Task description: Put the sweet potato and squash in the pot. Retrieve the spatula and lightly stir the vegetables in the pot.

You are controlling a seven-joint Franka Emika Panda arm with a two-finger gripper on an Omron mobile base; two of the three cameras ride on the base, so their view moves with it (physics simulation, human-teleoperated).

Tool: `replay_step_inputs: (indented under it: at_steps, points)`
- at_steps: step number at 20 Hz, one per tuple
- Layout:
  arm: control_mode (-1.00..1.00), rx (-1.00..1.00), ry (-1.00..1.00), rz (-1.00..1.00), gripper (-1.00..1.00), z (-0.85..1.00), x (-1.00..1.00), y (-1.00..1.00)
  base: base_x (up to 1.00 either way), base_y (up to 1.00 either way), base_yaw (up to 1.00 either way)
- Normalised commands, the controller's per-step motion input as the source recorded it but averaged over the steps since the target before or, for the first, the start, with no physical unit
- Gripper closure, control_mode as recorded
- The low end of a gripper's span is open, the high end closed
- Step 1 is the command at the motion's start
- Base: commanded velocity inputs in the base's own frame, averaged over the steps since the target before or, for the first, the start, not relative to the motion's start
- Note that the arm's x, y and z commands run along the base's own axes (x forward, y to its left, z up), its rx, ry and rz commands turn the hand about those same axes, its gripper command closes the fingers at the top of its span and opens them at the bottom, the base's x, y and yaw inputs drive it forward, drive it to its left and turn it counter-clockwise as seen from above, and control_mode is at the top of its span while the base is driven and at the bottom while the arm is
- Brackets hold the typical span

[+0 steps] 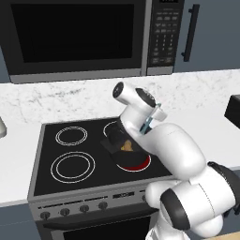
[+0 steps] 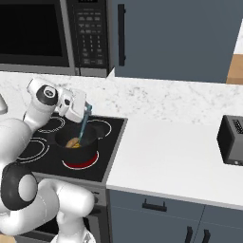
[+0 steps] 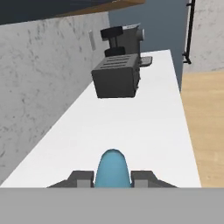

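Observation:
The black pot (image 2: 76, 142) stands on the red glowing front burner of the stove, with orange-yellow vegetables (image 2: 72, 142) inside. In the left base view the pot (image 1: 123, 149) sits partly behind my arm, a vegetable lump (image 1: 125, 146) showing in it. My gripper (image 2: 88, 110) is shut on the light-blue spatula (image 2: 84, 125), which slants down into the pot among the vegetables. From the left, the gripper (image 1: 154, 114) holds the spatula (image 1: 147, 123) above the pot's right rim. In the hand view the spatula's rounded end (image 3: 113, 168) sticks up between the fingertips (image 3: 81, 177).
A black toaster (image 2: 232, 139) stands on the white counter (image 2: 171, 156) at the right; the hand view shows the toaster (image 3: 117, 81) with a dark appliance (image 3: 124, 38) behind. A microwave (image 1: 77, 35) hangs above the stove, whose left burners (image 1: 72, 166) are bare.

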Motion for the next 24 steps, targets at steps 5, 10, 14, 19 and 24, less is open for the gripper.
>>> replay_step_inputs:
  at_steps: [5,10,14,19,24]
  points:
    - [-1.00,0.00,0.00,0.00,1.00,-0.25,0.00,0.00,0.00,0.00,0.00]
    - [-1.00,0.00,0.00,0.00,1.00,-0.50,0.02,0.00,0.00,0.00,0.00]
    - [-1.00,0.00,-0.01,0.00,1.00,-0.47,0.03,0.00,0.00,0.00,0.00]
    - [-1.00,0.05,-0.01,0.00,1.00,-0.22,0.01,0.28,0.00,0.00,0.00]
    - [-1.00,0.21,0.02,0.00,1.00,0.00,0.00,0.30,0.00,0.00,0.00]
